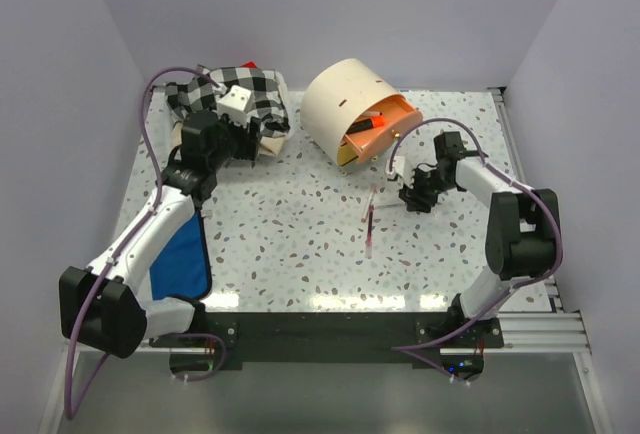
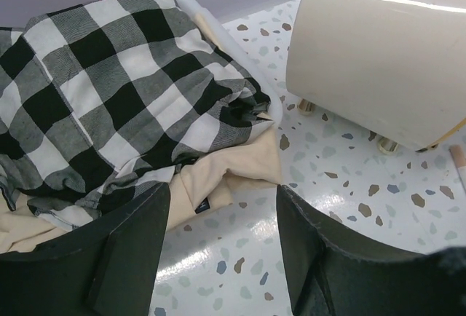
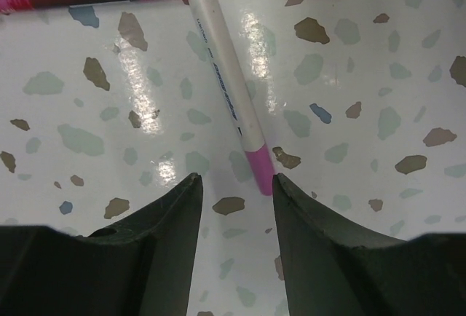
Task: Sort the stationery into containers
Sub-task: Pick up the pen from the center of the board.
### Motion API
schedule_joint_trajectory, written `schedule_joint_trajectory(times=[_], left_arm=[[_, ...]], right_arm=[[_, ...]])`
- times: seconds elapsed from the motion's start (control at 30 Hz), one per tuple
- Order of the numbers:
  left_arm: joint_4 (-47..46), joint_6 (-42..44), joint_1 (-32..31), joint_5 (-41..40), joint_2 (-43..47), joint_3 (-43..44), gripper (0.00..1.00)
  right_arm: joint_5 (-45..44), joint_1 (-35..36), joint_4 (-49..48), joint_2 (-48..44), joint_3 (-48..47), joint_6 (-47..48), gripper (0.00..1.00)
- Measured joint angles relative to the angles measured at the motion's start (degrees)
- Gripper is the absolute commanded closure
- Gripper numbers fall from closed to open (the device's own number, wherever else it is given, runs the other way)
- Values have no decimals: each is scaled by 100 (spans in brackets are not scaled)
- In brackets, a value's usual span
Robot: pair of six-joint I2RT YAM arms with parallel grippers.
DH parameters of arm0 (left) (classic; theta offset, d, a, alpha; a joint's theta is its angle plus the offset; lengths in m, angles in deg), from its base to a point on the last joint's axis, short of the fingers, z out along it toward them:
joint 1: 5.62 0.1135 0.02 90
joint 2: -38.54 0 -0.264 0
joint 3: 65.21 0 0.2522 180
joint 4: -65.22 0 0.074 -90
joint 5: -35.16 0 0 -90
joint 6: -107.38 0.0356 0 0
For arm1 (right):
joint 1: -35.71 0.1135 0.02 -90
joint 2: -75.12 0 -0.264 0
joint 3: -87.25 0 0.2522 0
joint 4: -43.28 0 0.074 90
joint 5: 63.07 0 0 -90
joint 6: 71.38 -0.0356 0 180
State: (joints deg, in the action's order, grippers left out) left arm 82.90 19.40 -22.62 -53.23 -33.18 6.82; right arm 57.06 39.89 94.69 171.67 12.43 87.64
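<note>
Three pens (image 1: 370,220) lie on the speckled table (image 1: 290,234) near the middle of the top view, just below the cream cabinet (image 1: 340,99), whose orange drawer (image 1: 385,126) stands pulled out. The right gripper (image 3: 236,179) is spread apart, and one end of the white pen with pink ends (image 3: 226,83) lies between its fingers. At the upper left, the left gripper (image 2: 222,192), also spread and holding nothing, sits beside the checked cloth (image 2: 109,97).
</note>
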Motion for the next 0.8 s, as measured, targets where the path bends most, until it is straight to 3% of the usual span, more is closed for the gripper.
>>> schedule_joint_trajectory(times=[0.3, 0.6, 0.8], left_arm=[[-2, -81, 162, 177, -37, 13, 35], [-24, -170, 162, 321, -190, 57, 35], [-157, -289, 162, 437, -201, 85, 35]], right_arm=[[-144, 160, -59, 461, -13, 758, 68], [-302, 328, 136, 494, -66, 1250, 100], [-409, 389, 920, -297, 378, 1207, 100]])
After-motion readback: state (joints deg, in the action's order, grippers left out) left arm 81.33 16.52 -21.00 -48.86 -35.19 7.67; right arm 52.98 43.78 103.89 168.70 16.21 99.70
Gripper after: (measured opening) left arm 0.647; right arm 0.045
